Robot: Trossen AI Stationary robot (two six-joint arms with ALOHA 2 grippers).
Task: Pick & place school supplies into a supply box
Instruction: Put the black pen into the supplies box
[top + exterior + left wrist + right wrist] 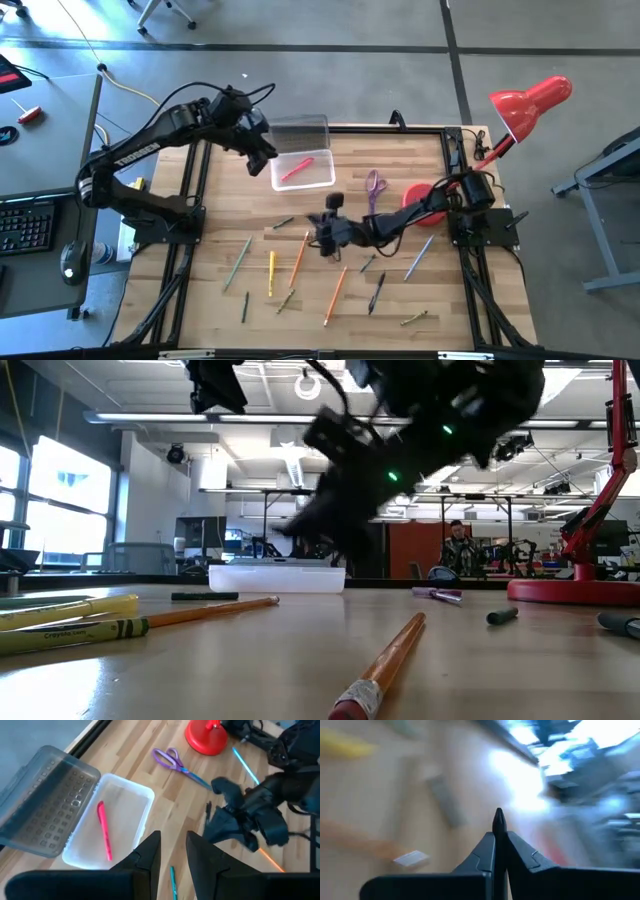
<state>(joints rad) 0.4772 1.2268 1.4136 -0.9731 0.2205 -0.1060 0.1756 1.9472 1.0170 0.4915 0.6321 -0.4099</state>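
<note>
Across the pale plank bench [400,300], room for a collision: right gripper [322,240] at frame centre, left gripper [262,160] just upper-left of it over the supply box [325,172], both likely bound for the same opening. Right fingers pinched shut on what looks like a thin dark pen [499,820], seemingly gripped near one end; liable to pivot or slip on a fast swing and land beside the box. Left fingers slightly parted, holding nothing. Box at upper centre: clear, shallow, rectangular, greyish hinged lid laid open toward the top edge, one pink marker [296,169] slantwise inside. Purple scissors [374,188] just right of it; orange pencil [299,255] and other pencils loose at lower centre.
</note>
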